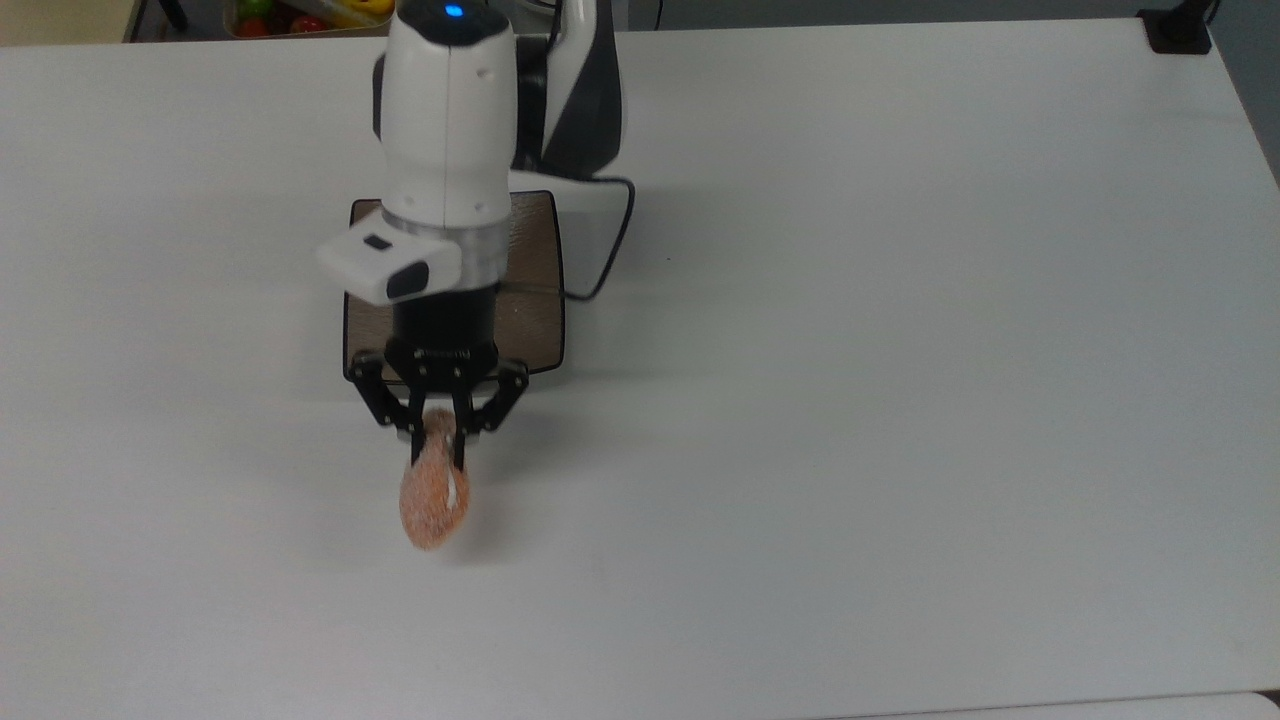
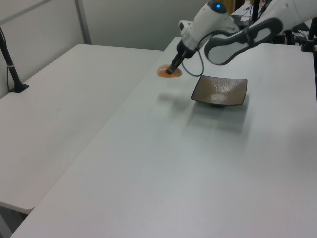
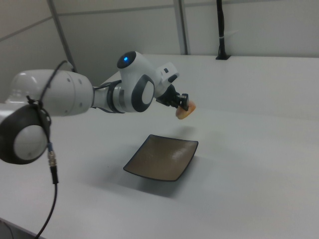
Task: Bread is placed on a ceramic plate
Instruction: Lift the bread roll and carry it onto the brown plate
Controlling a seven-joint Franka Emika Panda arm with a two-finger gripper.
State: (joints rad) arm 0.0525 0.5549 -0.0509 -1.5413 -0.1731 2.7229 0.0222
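Bread [image 1: 433,500] hangs in the air, pinched near its middle by the gripper [image 1: 437,440], whose two fingers are closed on the bun. In the right view we see the bun [image 3: 184,112] held clear of the table, above and just beyond the far edge of the ceramic plate [image 3: 162,157]; in the left view it sits at the gripper tip [image 2: 172,72], off to the left view's left of the plate [image 2: 219,91].

We judge the middle grip to be deliberate: it leaves a little of the bun below the fingers, so the bun can meet the plate before the fingers do. The raised height (visible as a detached shadow on the white table [image 1: 900,400] in the top view) lets the load clear the plate's dark rim during transfer.

The plate lies flat on the table, dished side up and bare, which we read as ready to receive. Placement is not yet done; the bun is not yet over the plate's centre.

Count:
- bread: one
- ceramic plate: one
- gripper: one, with two fingers
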